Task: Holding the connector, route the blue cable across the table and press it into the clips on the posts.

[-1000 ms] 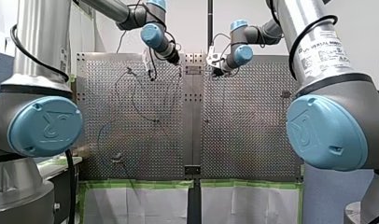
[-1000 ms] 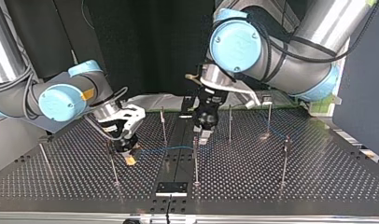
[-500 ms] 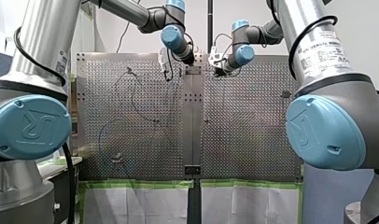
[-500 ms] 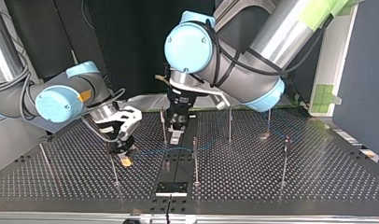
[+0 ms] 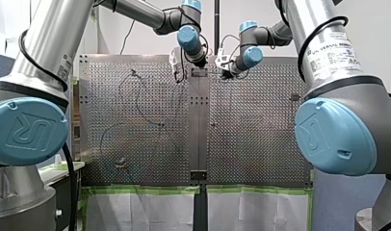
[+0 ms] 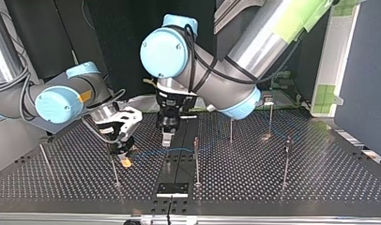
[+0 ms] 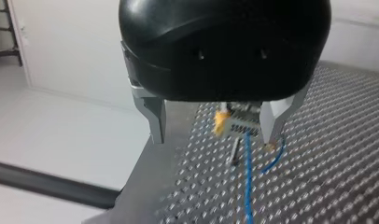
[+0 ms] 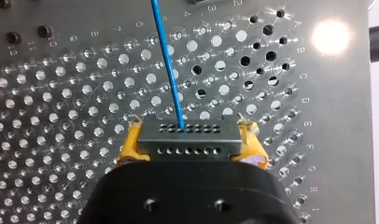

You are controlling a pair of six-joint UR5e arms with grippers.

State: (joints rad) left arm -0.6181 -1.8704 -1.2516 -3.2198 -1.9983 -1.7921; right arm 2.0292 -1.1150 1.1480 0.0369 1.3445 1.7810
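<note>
"Top view, left of centre: what does my right gripper (image 6: 126,158) hold?"

"The connector (image 8: 187,140). The right wrist view shows it as a flat grey block with two rows of small holes, pinched end to end between yellow pads (image 8: 130,147). The blue cable (image 6: 153,152), thin and limp, leaves it and runs rightward over the perforated metal table (image 6: 320,183)."

"And at centre frame?"

"My left gripper (image 6: 166,139), black with metal fingers, hangs spread apart, with nothing gripped. Slim steel posts (image 6: 196,161) stand to its right; their clips are too small to read."

"How should the pressing go?"

"Probably draw the cable taut, bring it level with a clip, then push squarely down. Slack would likely let it slide off."
</note>
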